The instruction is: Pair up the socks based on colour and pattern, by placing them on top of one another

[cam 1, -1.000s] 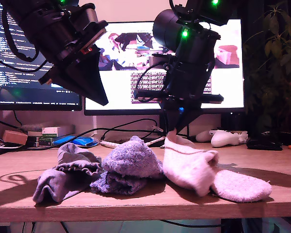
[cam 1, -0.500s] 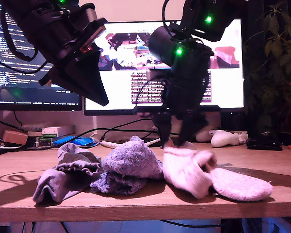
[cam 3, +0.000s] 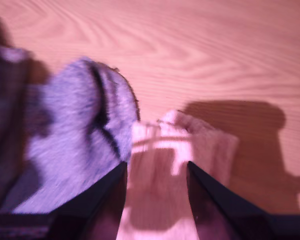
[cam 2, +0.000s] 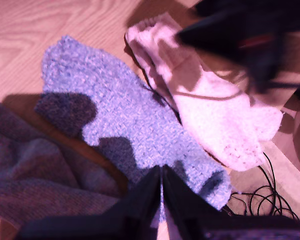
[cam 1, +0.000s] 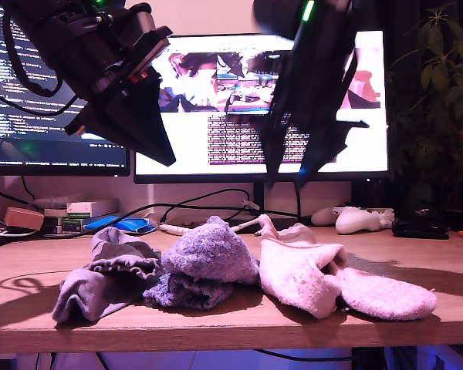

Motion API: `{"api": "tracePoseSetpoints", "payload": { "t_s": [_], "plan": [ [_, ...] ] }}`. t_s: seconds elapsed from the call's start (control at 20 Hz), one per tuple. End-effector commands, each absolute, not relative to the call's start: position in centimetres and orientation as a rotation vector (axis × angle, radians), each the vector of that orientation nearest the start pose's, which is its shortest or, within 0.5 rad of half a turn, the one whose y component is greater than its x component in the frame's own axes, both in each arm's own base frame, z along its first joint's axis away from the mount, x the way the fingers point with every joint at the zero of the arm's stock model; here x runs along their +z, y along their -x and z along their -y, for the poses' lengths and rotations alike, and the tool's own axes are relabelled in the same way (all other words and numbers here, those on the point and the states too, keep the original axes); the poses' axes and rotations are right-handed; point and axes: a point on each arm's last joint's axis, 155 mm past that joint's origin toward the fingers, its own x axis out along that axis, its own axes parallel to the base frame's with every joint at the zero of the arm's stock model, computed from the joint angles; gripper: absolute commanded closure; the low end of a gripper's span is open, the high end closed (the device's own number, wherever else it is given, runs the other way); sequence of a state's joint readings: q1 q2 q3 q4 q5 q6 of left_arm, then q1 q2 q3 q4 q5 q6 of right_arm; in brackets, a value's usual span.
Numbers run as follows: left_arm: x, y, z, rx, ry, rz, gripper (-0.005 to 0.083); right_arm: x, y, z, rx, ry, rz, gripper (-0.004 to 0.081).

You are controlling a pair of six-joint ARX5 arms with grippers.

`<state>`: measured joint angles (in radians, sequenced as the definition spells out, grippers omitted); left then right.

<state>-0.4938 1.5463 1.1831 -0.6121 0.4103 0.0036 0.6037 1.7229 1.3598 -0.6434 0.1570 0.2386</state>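
Exterior view: 3 heaps of socks lie in a row on the wooden table (cam 1: 216,327). At the exterior view's left is the grey sock (cam 1: 100,281), crumpled, cuff raised. Touching it in the middle is the blue sock (cam 1: 204,262), a fuzzy bundle. Against that, toward the exterior view's right, is the pink sock (cam 1: 309,274), folded into a mound, with a flat length running out sideways to the exterior view's right.

My second gripper (cam 1: 293,181) hangs above the pink sock, clear of it, blurred. Its fingers are parted and hold nothing. In the second wrist view the 2 dark fingers (cam 3: 100,197) frame the pink sock with a wide gap between them.

My first gripper (cam 1: 166,158) hangs high toward the exterior view's left, above the grey and blue socks. In the first wrist view its fingers (cam 2: 140,200) meet at the tips, closed, with nothing visibly gripped; the blue sock lies below them.

Behind the table, a monitor (cam 1: 54,116) at the exterior view's left shows lines of text, too small to read. A second monitor (cam 1: 216,100) shows pictures and a text block, also illegible. A white controller (cam 1: 359,220) rests on the table behind the pink sock. No brand or label can be read anywhere.
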Motion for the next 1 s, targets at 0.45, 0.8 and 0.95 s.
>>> {"api": "tracePoseSetpoints", "payload": {
  "t_s": [0.45,0.8,0.95],
  "plan": [
    [14.0,-31.3,25.2,-0.836,-0.048,-0.997,0.0794,10.3,-33.6,-17.2,0.057,0.237,-1.105,0.0756],
    [14.0,-31.2,25.2,-0.855,-0.071,-0.986,0.0794,13.3,-29.3,-17.9,0.277,0.101,-0.914,0.0783],
    [14.7,-31.9,25.4,-0.863,-0.088,-0.931,0.0794,14.8,-29.8,-17.2,0.323,0.073,-0.779,0.0783]
  ]
}}
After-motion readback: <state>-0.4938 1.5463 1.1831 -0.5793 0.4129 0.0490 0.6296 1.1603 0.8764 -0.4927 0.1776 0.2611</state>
